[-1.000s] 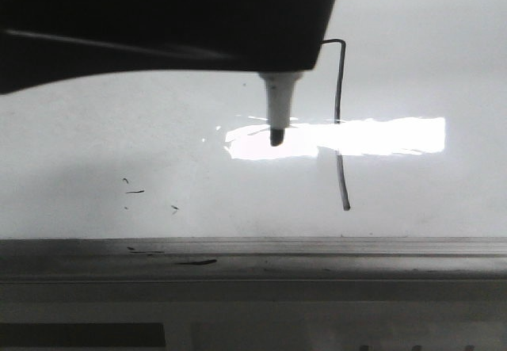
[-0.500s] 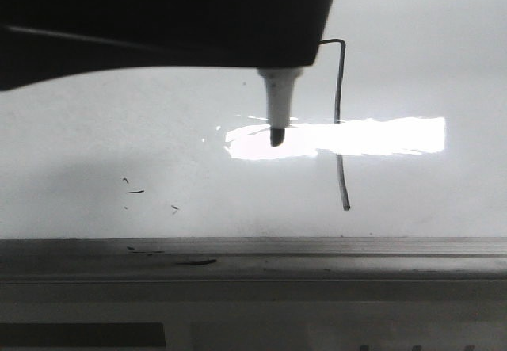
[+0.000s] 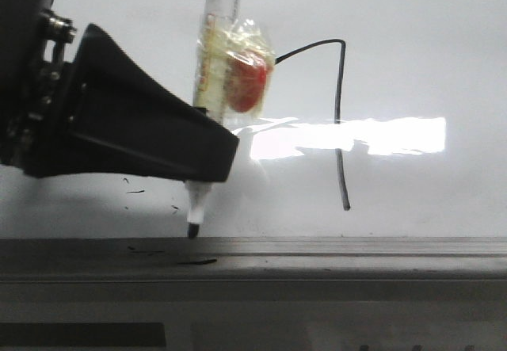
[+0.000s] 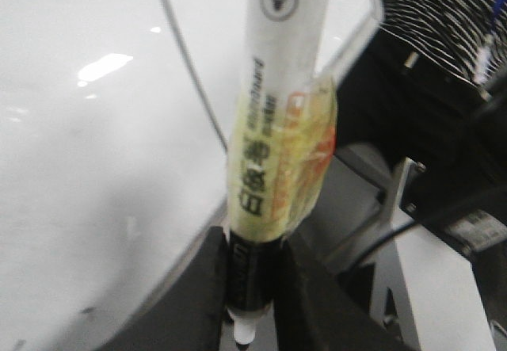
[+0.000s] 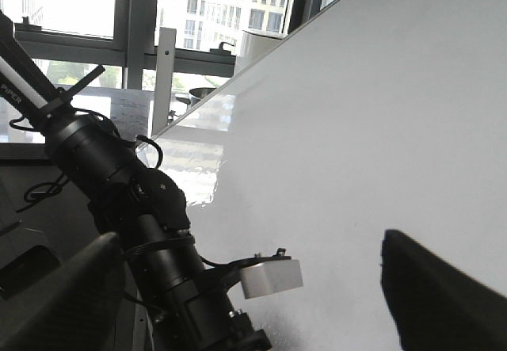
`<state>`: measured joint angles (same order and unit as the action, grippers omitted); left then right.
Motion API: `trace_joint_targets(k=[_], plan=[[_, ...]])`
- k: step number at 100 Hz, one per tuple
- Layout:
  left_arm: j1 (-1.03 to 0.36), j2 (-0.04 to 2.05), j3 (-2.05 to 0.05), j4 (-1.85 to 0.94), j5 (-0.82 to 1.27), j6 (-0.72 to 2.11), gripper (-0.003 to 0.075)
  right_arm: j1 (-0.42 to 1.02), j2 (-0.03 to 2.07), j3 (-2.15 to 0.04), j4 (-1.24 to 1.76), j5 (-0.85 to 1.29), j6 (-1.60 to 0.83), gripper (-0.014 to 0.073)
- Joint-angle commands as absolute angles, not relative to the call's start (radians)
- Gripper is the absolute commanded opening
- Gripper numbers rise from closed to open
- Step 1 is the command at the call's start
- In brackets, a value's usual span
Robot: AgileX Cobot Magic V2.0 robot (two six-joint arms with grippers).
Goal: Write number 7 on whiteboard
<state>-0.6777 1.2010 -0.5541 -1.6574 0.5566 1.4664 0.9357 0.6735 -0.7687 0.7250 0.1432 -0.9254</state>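
Ahead, front view: left gripper (image 3: 207,178) clamped on marker (image 3: 215,89), tip low beside grey ledge (image 3: 356,248); number 7 (image 3: 339,113) drawn on whiteboard (image 3: 428,66), right of marker. From left wrist: fingers (image 4: 198,303) pinching marker barrel (image 4: 265,169). From right wrist: right gripper (image 5: 261,288) spread wide, holding nothing, facing the board.

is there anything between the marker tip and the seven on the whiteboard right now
Nothing visible stands between them. The left hand holds the marker with its tip low, near the grey ledge. Between it and the number 7, further right, lies only bare whiteboard with glare.
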Motion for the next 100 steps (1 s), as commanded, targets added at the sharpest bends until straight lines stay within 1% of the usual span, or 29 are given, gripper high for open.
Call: trace_joint_targets(k=[1, 6, 9, 11, 14, 15, 16, 18, 19, 20, 23, 25, 39, 46, 67, 100], plan=[[-0.694, 1.189, -0.608, -1.695, 0.485, 1.39, -0.0021, 0.938, 0.668, -0.802, 0.734, 0.084, -0.933, 0.0547], [-0.718, 1.189, -0.624, -1.695, 0.422, 1.369, -0.0021, 0.938, 0.668, -0.802, 0.734, 0.086, -0.933, 0.0466], [-0.741, 1.189, -0.633, -1.695, 0.387, 1.363, -0.0021, 0.938, 0.668, -0.802, 0.734, 0.086, -0.933, 0.0384], [-0.757, 1.189, -0.64, -1.695, 0.36, 1.361, -0.0021, 0.938, 0.668, -0.802, 0.734, 0.086, -0.933, 0.0346], [-0.781, 1.189, -0.65, -1.695, 0.319, 1.358, -0.0021, 0.938, 0.668, -0.802, 0.734, 0.086, -0.933, 0.024], [-0.788, 1.189, -0.651, -1.695, 0.308, 1.358, -0.0021, 0.938, 0.668, -0.802, 0.734, 0.086, -0.933, 0.0218], [-0.801, 1.189, -0.653, -1.695, 0.285, 1.356, -0.0021, 0.938, 0.668, -0.802, 0.734, 0.086, -0.933, 0.0173], [-0.822, 1.189, -0.658, -1.695, 0.247, 1.354, -0.0021, 0.938, 0.668, -0.802, 0.734, 0.086, -0.933, 0.0127], [-0.829, 1.189, -0.662, -1.695, 0.234, 1.351, -0.0021, 0.938, 0.668, -0.802, 0.734, 0.086, -0.933, 0.0082], [-0.836, 1.189, -0.663, -1.695, 0.207, 1.348, -0.0021, 0.938, 0.668, -0.802, 0.734, 0.086, -0.933, 0.0059], [-0.87, 1.189, -0.665, -1.703, 0.144, 1.331, -0.0021, 0.938, 0.668, -0.802, 0.734, 0.086, -0.933, -0.0046], [-0.891, 1.189, -0.667, -1.709, 0.094, 1.321, -0.0021, 0.938, 0.668, -0.802, 0.734, 0.086, -0.933, -0.0072], [-0.995, 1.189, -0.667, -1.807, -0.209, 1.319, -0.0021, 0.938, 0.668, -0.802, 0.732, 0.086, -0.933, -0.0064], [-1.019, 1.189, -0.667, -1.822, -0.283, 1.321, -0.002, 0.938, 0.668, -0.802, 0.732, 0.086, -0.933, -0.0064], [-1.008, 1.204, -0.667, -1.82, -0.33, 1.321, -0.002, 0.938, 0.668, -0.802, 0.732, 0.082, -0.933, -0.0064], [-0.959, 1.261, -0.667, -1.843, -0.349, 1.321, -0.002, 0.938, 0.668, -0.802, 0.732, 0.084, -0.933, -0.0064]])
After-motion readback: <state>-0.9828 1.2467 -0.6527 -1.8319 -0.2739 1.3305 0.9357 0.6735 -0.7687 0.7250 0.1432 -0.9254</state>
